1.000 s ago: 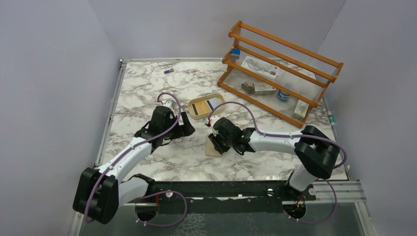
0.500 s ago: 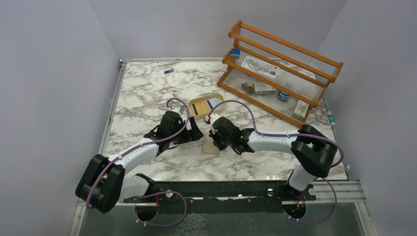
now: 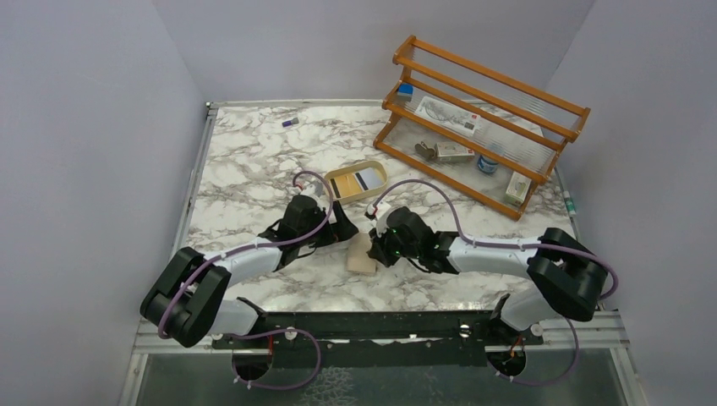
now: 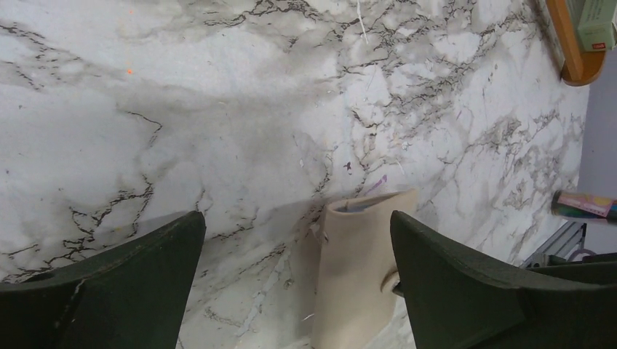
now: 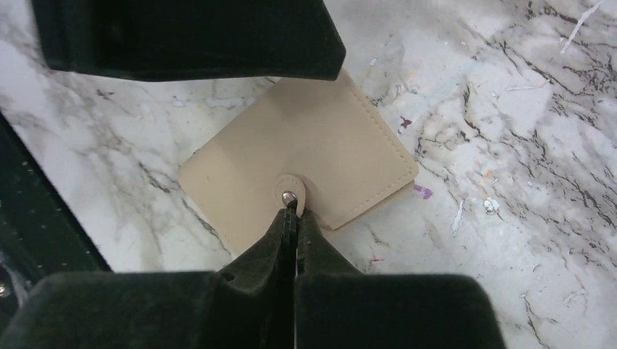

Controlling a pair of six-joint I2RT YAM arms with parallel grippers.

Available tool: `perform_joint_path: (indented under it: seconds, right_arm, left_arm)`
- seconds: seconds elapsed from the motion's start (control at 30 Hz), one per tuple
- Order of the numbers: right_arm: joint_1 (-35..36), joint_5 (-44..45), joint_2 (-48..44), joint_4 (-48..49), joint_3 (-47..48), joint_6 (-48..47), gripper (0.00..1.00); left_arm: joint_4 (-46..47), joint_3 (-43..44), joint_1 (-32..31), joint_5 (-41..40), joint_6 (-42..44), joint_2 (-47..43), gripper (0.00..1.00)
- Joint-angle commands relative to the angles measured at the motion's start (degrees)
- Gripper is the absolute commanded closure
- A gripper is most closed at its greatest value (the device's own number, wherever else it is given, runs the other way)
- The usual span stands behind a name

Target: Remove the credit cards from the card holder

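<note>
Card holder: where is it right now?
Top view: the card holder is front-centre on the table, between the left gripper and the right gripper, which pinches its snap tab; the oval tray lies behind it.

The card holder [image 5: 291, 153], just ahead of the right end effector [image 5: 292, 212], looks like smooth, matt beige leather or imitation leather, with a stitched seam along its edges. The small stud [image 5: 289, 196] on its tab, right at that end effector's tips, is shiny metal. The fingers of both end effectors are matt black plastic, those of the left end effector [image 4: 296, 216] faintly grainy. Beneath them the tabletop [image 5: 509, 145] is smooth, with a white marble pattern, grey veins and a soft sheen, and is flecked with small scuffs. Far beyond both end effectors, the rack [image 3: 499, 76] is glossy orange-brown wood.
</note>
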Motion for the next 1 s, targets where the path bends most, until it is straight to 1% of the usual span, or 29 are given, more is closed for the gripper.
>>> perform_joint_path:
  seconds: [0.0, 0.1, 0.13, 0.2, 0.33, 0.37, 0.43, 0.5, 0.6, 0.63, 0.67, 0.83, 0.97]
  right_arm:
    - [-1.09, -5.10, -4.64, 6.18, -1.68, 0.68, 0.99]
    - [-1.39, -5.64, -5.17, 6.65, -1.86, 0.51, 0.99]
    - [-1.47, -5.71, -5.11, 6.91, -1.88, 0.59, 0.99]
    - [-1.72, -5.74, -4.94, 7.23, -1.86, 1.01, 0.99]
    - [-2.31, -5.94, -4.58, 8.00, -1.79, 1.39, 0.99]
    - [-2.41, -6.11, -4.55, 8.31, -1.85, 1.59, 0.99]
    - [-2.61, -6.47, -4.62, 8.86, -1.98, 1.71, 0.99]
    - [-2.78, -6.84, -4.94, 9.37, -2.04, 1.86, 0.99]
    - [-3.05, -7.29, -5.65, 9.21, -1.97, 1.92, 0.99]
    - [-3.07, -7.40, -6.10, 9.00, -1.98, 1.92, 0.99]
    - [-3.11, -7.48, -6.60, 8.97, -2.03, 1.92, 0.99]
    - [-4.02, -8.37, -10.99, 10.20, -4.35, 2.62, 0.99]
    - [-6.17, -11.74, -15.79, 12.43, -7.09, 4.01, 0.99]
  left_arm:
    - [8.83, -3.02, -0.16, 1.59, -3.05, -0.10, 0.05]
    - [15.14, -4.96, -0.16, 6.29, -5.22, -0.01, 0.16]
    - [16.46, -5.30, -0.16, 7.49, -5.71, 0.08, 0.18]
    - [18.39, -6.00, -0.16, 9.31, -6.37, -0.37, 0.19]
    - [20.77, -7.03, -0.16, 12.56, -6.54, -3.07, 0.25]
    - [21.12, -7.03, -0.16, 13.86, -6.62, -3.35, 0.27]
    - [21.59, -6.76, -0.16, 16.25, -6.90, -3.14, 0.36]
    - [22.27, -6.73, -0.16, 17.90, -7.57, -2.36, 0.52]
    - [22.95, -6.94, -0.16, 19.05, -8.57, -1.43, 0.83]
    - [23.07, -7.02, -0.16, 19.29, -8.91, -1.34, 0.97]
    - [23.12, -7.16, -0.16, 19.25, -9.33, -1.49, 1.00]
    - [22.78, -8.13, -0.08, 16.76, -9.24, -4.61, 1.00]
    - [17.97, -7.28, -0.07, 13.45, -6.67, -6.44, 1.00]
